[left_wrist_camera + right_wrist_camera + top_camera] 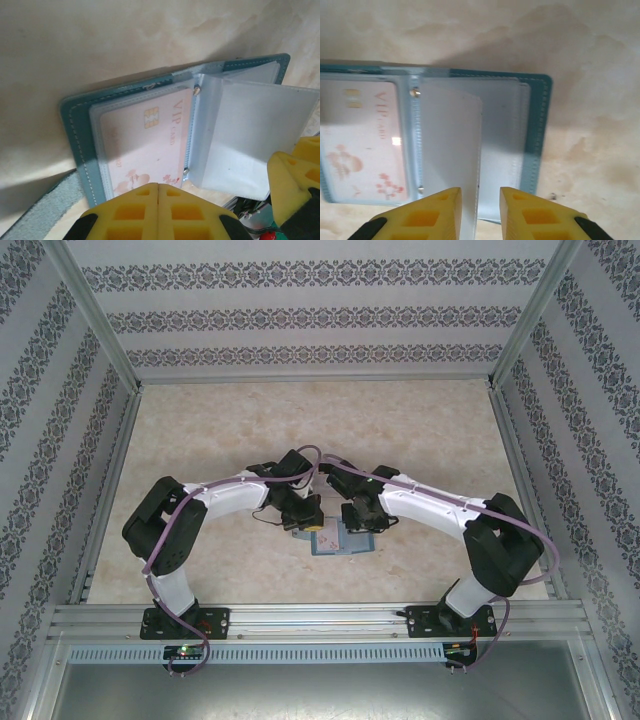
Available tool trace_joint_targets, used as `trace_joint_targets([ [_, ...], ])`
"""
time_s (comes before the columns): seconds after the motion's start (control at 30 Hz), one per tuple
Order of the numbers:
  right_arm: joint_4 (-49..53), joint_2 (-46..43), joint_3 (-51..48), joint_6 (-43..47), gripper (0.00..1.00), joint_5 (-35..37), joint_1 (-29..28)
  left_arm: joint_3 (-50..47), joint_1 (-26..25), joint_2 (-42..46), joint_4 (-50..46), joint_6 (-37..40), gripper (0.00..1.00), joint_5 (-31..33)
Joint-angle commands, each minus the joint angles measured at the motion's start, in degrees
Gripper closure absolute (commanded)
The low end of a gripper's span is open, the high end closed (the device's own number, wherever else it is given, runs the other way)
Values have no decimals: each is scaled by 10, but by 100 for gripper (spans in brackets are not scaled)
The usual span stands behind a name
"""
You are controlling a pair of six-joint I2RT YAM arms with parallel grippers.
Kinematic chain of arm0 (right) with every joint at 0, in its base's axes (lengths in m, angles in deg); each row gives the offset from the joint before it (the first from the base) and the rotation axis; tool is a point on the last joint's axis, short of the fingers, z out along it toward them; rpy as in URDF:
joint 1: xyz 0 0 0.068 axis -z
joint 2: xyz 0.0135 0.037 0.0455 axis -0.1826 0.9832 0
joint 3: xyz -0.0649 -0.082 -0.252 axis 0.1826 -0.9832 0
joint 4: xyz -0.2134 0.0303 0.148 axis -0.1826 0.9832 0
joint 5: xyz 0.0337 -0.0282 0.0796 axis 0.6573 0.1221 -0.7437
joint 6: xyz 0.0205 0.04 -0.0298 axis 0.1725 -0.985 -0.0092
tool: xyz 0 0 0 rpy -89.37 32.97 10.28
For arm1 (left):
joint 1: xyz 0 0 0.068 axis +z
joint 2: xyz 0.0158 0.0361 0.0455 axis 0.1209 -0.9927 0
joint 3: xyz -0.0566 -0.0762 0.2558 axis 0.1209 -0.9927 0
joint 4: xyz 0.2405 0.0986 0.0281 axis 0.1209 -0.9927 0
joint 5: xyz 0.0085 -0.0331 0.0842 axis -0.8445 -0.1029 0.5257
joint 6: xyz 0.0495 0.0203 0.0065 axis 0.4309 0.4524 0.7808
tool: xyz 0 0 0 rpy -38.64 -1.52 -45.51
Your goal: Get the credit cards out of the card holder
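The card holder (80, 135) lies open and flat on the table (100, 45), directly ahead of both pairs of jaws. A pinkish VIP card (145, 150) sits in a clear pocket on the page just in front of the left gripper (158, 212). The jaws of this gripper are pressed together with nothing seen between them, and they are at the near edge of that page. One clear sleeve leaf (452, 145) stands lifted from the spine. Its free edge goes into the narrow gap of the right gripper (479, 215), whose jaws are a little apart and not clamped on it.

I judge that the step is to turn this leaf aside to reach the card. To do it well, the right jaws should close only on the edge of the leaf and move it slowly. The left gripper should press the cover down, otherwise the whole holder may lift.

Both arms reach forward and bend inward, and their wrists nearly meet over the holder.
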Motion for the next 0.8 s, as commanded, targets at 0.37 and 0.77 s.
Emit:
trace_joint_targets([
  [0.37, -37, -27, -32, -9, 94, -31, 15, 5, -14, -29, 7, 4, 100, -5],
  [0.77, 1, 20, -43, 13, 95, 48, 17, -18, -14, -42, -1, 10, 100, 9],
])
